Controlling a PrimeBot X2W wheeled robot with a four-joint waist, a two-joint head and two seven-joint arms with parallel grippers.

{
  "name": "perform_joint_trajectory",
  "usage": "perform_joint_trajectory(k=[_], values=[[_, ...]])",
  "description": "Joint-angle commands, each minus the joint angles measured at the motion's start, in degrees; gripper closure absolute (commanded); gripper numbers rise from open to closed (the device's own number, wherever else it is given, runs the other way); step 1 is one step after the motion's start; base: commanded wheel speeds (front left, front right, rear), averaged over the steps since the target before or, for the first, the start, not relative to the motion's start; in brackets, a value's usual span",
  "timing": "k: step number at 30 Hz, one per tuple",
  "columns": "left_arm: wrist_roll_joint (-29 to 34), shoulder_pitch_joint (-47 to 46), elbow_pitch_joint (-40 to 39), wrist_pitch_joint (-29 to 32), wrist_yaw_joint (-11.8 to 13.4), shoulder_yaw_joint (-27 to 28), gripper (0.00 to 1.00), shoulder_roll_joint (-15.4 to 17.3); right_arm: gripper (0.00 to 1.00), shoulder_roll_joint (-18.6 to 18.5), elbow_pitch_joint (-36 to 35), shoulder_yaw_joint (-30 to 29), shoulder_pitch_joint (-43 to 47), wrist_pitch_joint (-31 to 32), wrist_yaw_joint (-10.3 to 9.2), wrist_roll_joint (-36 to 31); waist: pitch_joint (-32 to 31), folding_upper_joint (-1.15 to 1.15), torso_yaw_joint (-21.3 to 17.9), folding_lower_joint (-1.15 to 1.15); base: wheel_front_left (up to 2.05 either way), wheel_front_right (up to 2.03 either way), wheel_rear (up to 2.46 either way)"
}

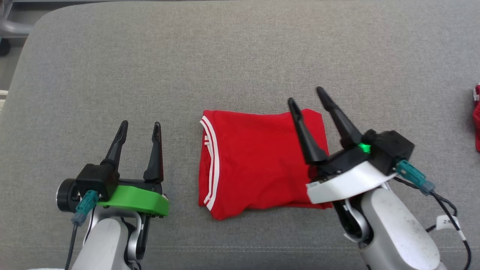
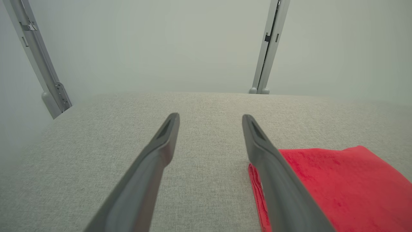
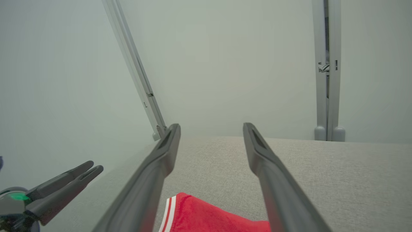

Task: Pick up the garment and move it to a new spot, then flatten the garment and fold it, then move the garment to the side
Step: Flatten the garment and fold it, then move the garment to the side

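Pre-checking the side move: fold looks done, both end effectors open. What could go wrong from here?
1. The right end effector hangs over the red garment at its right edge; pinching just the top layer may pull the fold open.
2. Another red item lies at the far right; moving that way might crowd it.

My head feed is bright and evenly lit, with soft light that seems to come from above. The red garment [image 1: 258, 161] casts almost no shadow on the grey bench [image 1: 240, 56], and I see no glare. The bench weave is crisp. The green light [image 1: 363, 147] on the right hand [image 1: 305, 93] blooms slightly. In my left wrist feed the fingers [image 2: 283, 193] blur toward the bottom edge, the wall [image 2: 161, 48] looks hazy, and the side post [image 2: 35, 58] leans with wide-angle distortion.
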Motion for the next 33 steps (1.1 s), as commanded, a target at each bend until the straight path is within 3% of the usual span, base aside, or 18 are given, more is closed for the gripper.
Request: perform_joint_trajectory(k=[1, 5, 11, 20, 33], values=[[-0.10, 0.74, -0.40, -0.18, 0.38, 0.45, 0.00, 0.57, 0.00, -0.46, -0.19, -1.13, 1.18, -0.15, -0.01, -1.00, -0.54, 0.00, -0.48, 0.00, 0.00, 0.00, 0.00], [0.21, 2.28, -2.06, -0.18, 1.44, 2.10, 0.00, 1.38, 0.00, -1.58, 0.72, -10.90, 6.64, -0.15, -0.01, -4.50, -2.07, 0.00, -1.25, 0.00, 0.00, 0.00, 0.00], [0.28, 5.02, -3.10, -0.19, 2.28, 3.21, 0.00, 2.49, 0.00, -2.04, 2.51, -17.73, 12.27, 0.79, -0.01, -5.91, -3.96, 0.00, -2.13, 0.00, 0.00, 0.00, 0.00], [0.24, 8.64, -3.60, 1.20, 2.77, 2.28, 0.00, 3.35, 0.00, -1.87, 3.11, -21.60, 17.95, 2.71, -0.01, -6.60, -5.84, 0.00, -2.62, 0.00, 0.00, 0.00, 0.00], [-0.25, 8.26, -4.20, 2.19, 3.06, 1.28, 0.00, 3.40, 0.00, -2.07, 0.73, -21.90, 18.55, 5.11, -0.01, -7.99, -5.37, 0.00, -1.88, 0.00, 0.00, 0.00, 0.00]])
